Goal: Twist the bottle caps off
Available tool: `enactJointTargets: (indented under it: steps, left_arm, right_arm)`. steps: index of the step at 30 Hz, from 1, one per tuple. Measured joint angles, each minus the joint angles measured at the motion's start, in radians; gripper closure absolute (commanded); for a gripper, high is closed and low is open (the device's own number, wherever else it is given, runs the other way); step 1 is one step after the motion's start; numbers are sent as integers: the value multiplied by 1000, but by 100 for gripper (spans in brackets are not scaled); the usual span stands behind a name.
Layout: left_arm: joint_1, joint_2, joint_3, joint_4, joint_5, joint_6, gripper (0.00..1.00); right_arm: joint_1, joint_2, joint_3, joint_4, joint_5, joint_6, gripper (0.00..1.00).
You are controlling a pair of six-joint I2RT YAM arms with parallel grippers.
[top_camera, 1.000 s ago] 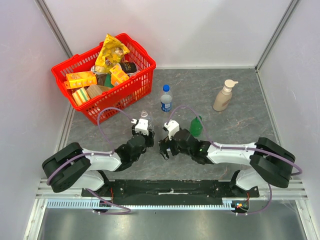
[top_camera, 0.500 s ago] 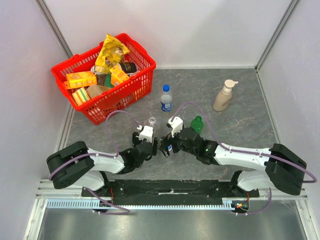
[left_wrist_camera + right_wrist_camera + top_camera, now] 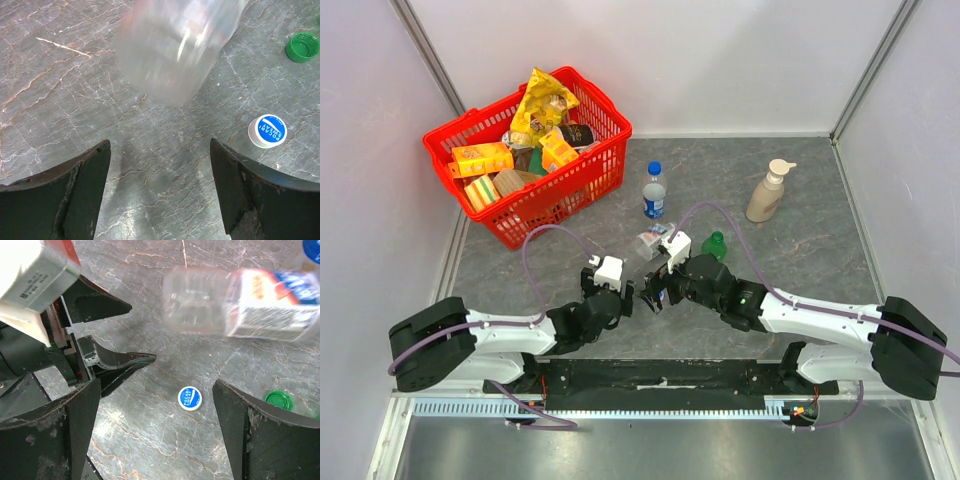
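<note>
The clear bottle (image 3: 648,243) shows blurred and tilted on the table between the two arms; it lies just beyond my left gripper's open jaws (image 3: 175,45) and past my right gripper (image 3: 240,302). A blue-and-white cap (image 3: 267,131) and a green cap (image 3: 302,46) lie loose on the table; both caps show in the right wrist view, blue (image 3: 189,397) and green (image 3: 277,399). My left gripper (image 3: 623,297) (image 3: 160,145) is open and holds nothing. My right gripper (image 3: 655,290) (image 3: 156,385) is open above the blue cap. The green bottle (image 3: 713,245) stands behind the right arm. The cola bottle (image 3: 654,195) stands capped.
A red basket (image 3: 588,178) full of packets stands at the back left. A beige pump dispenser (image 3: 768,192) stands at the back right. White walls close in the table on three sides. The two grippers face each other closely, fingertips almost meeting.
My left gripper has opened and let go of the clear bottle, which has shifted right and is tipping. The left arm has drawn back; the right arm has risen.
</note>
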Motion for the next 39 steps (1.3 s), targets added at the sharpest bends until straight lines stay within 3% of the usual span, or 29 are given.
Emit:
enactJointTargets:
  steps: [8,21,32,39]
  left_arm:
    - [-6,-82,-22,-30,2,0,15]
    - [-10,-440,-35,-168,10,0,15]
    - [-10,-696,95,-407,29,14,12]
    - [-10,-712,295,-601,60,44,12]
  right_arm:
    - [0,-4,0,-29,-1,-8,2]
    - [0,-56,35,-60,12,-8,2]
    - [-114,-47,217,-131,45,8,2]
    - [-267,135,475,-220,40,2,2]
